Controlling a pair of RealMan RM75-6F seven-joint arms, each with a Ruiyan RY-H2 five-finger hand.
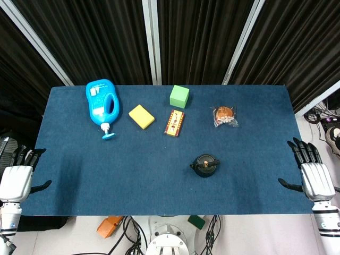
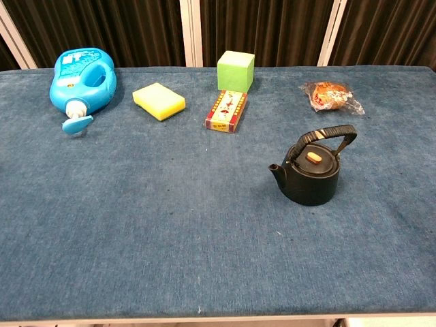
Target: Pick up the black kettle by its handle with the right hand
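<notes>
The small black kettle stands upright on the blue table, right of centre and near the front, its arched handle raised over an orange lid knob and its spout facing left. My right hand is at the table's right edge, fingers spread and empty, well to the right of the kettle. At the left front corner my left hand is also spread and empty. Neither hand appears in the chest view.
Along the back of the blue table lie a blue detergent bottle, a yellow sponge, a green cube, a patterned small box and a wrapped snack.
</notes>
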